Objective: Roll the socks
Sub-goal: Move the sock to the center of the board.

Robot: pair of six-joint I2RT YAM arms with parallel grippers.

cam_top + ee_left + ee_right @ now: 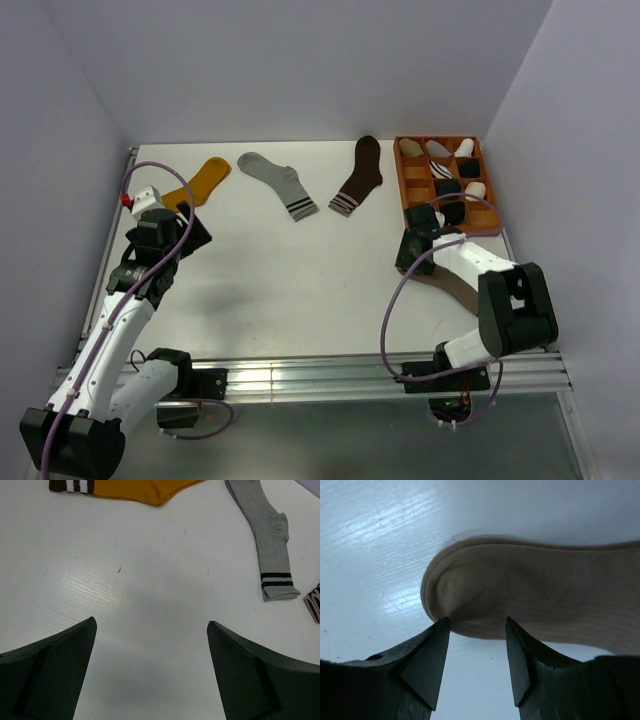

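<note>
The taupe sock (pixel 535 595) lies flat, ribbed, rounded toe mid-frame; my right gripper (pixel 477 621) gapes at its edge, left gripper (pixel 151 622) wide apart too.

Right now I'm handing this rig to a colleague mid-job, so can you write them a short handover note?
Left gripper: open, empty, over the bare white table.
Right gripper: open, jaws at the toe edge of the flat taupe fabric sock, not gripping it.
Done: the orange compartment tray holds several rolled bundles, dark and pale.
Left: roll the taupe sock, then probably put it in the tray.
</note>
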